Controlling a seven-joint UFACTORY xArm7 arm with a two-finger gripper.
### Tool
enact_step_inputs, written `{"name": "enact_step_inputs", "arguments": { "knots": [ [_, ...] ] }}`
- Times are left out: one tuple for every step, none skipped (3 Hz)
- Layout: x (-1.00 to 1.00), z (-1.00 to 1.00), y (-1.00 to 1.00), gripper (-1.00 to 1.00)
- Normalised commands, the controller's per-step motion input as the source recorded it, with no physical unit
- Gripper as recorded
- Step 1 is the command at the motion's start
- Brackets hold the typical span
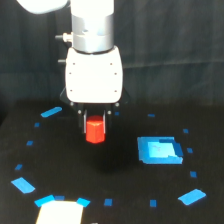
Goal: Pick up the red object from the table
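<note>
The red object (pixel 95 130) is a small stubby red-orange cylinder, held between the two dark fingers below my white gripper housing. My gripper (pixel 94 125) is shut on its upper part. The cylinder hangs above the black table (pixel 60 160), with a dark gap below it. The gripper points straight down near the middle of the exterior view.
A bright blue rectangle (pixel 159 150) lies on the table to the exterior view's right of the gripper. Small blue tape marks ring the area, such as one at the near left (pixel 23 185) and one at the near right (pixel 192 196). A white patch (pixel 59 212) sits at the bottom edge.
</note>
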Motion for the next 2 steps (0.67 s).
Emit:
{"name": "enact_step_inputs", "arguments": {
  "knots": [
    [-0.08, -0.25, -1.0, -1.0],
    [0.21, -0.28, -1.0, -1.0]
  ]
}}
